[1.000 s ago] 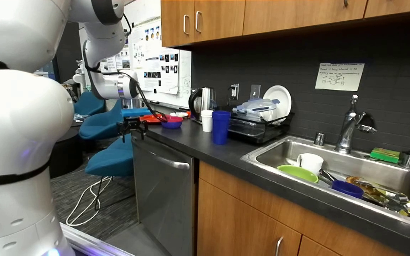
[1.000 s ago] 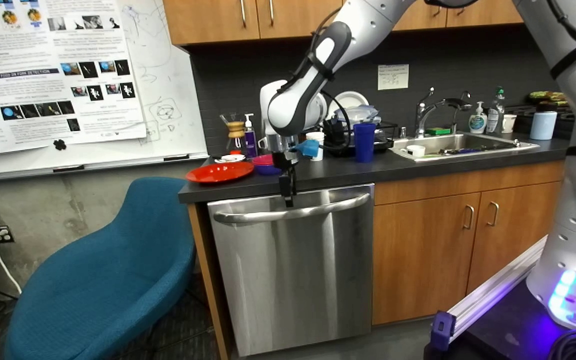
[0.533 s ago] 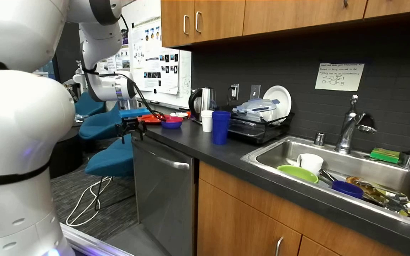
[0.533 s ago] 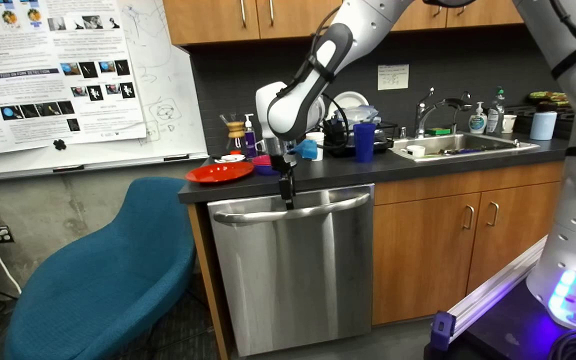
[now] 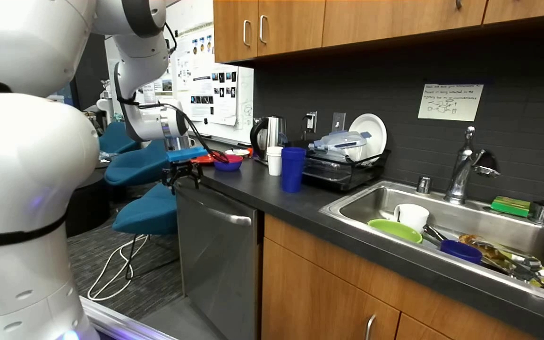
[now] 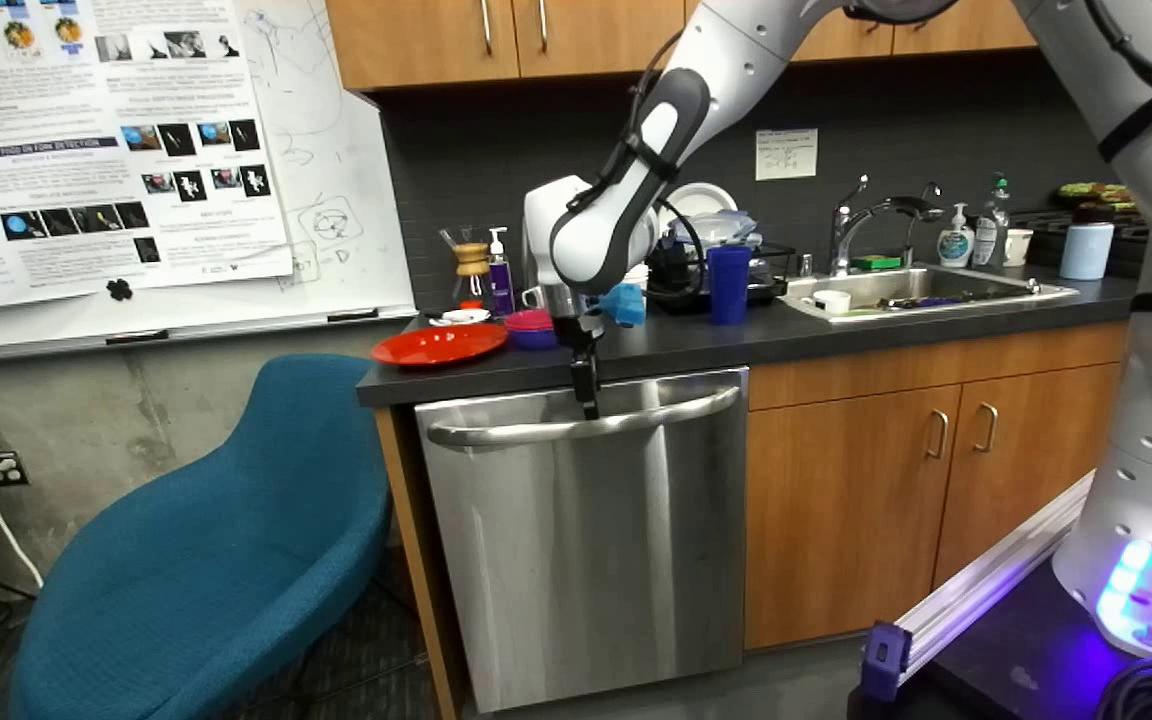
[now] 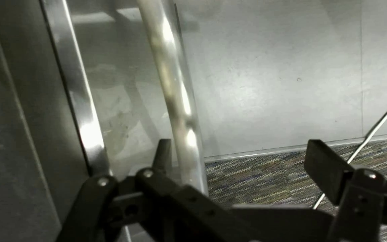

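Note:
My black gripper point(image 5: 185, 188) hangs with its fingers spread at the front of a stainless steel dishwasher point(image 5: 220, 264). The dishwasher door looks closed, with a curved bar handle point(image 6: 681, 413) across its top. In an exterior view the gripper point(image 6: 591, 412) points down, its tips overlapping the handle's upper edge. In the wrist view the handle point(image 7: 175, 90) runs between the two spread fingers of the gripper point(image 7: 239, 145), close to the left finger and far from the right one. I cannot tell whether the fingertips touch it. Nothing is gripped.
On the dark counter point(image 6: 676, 348) above are a red plate point(image 6: 439, 345), stacked pink and blue bowls point(image 5: 228, 164), white cups point(image 5: 274, 161), a blue cup point(image 5: 293, 170) and a dish rack point(image 5: 331, 174). A blue chair point(image 6: 226, 540) stands beside the dishwasher. A sink point(image 5: 347, 206) holds dishes.
After a slight drift left, the gripper has shifted slightly right and a little lower in both exterior views, its tips staying near the handle's height. The dishwasher door has not moved.

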